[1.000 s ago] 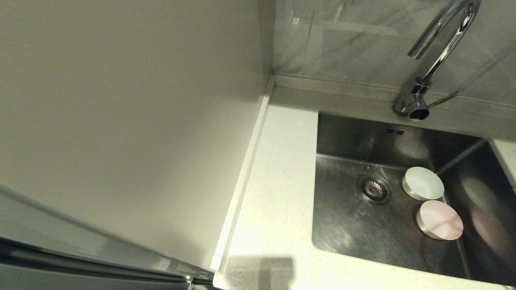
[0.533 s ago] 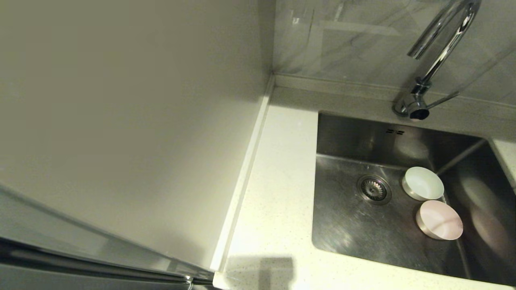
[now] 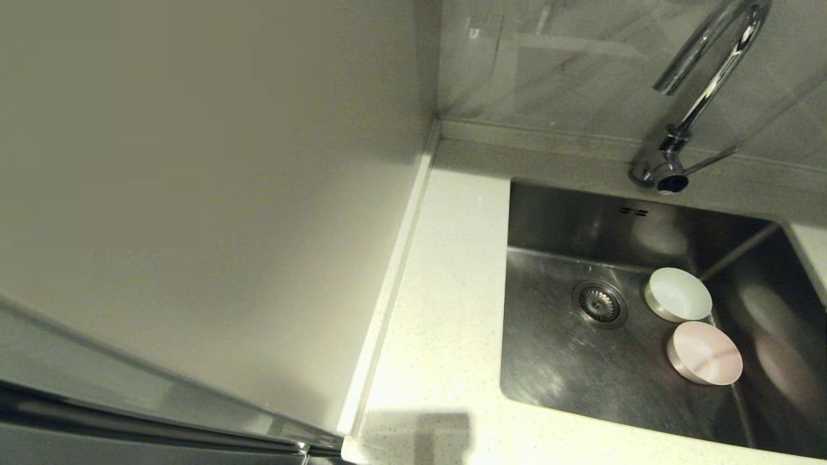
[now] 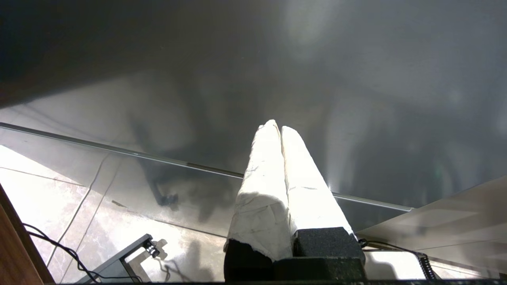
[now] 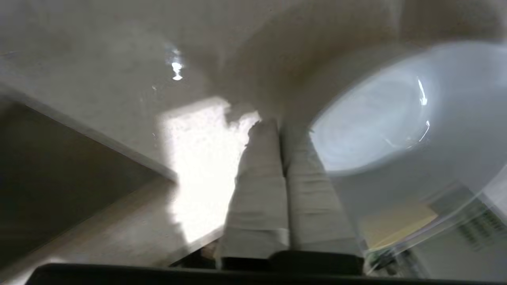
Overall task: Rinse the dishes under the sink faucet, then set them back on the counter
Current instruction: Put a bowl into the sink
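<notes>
Two bowls lie in the steel sink [image 3: 562, 361], to the right of its drain [image 3: 599, 302]: a white bowl [image 3: 678, 294] and, nearer to me, a pink bowl [image 3: 705, 352]. The chrome faucet [image 3: 704, 84] arches over the back rim, and no water shows. Neither arm appears in the head view. In the right wrist view my right gripper [image 5: 277, 124] is shut, and the pale blue bowl [image 5: 372, 122] sits close beside its fingers over the speckled counter [image 5: 198, 158]; contact is unclear. My left gripper [image 4: 277, 127] is shut and empty, parked low before a steel panel.
The white counter [image 3: 446, 310] runs as a strip left of the sink, bounded by a cream wall panel [image 3: 194, 194]. Marble backsplash [image 3: 549, 64] stands behind. A steel appliance edge [image 3: 129, 413] crosses the lower left. Floor with cables [image 4: 59, 221] shows below the left gripper.
</notes>
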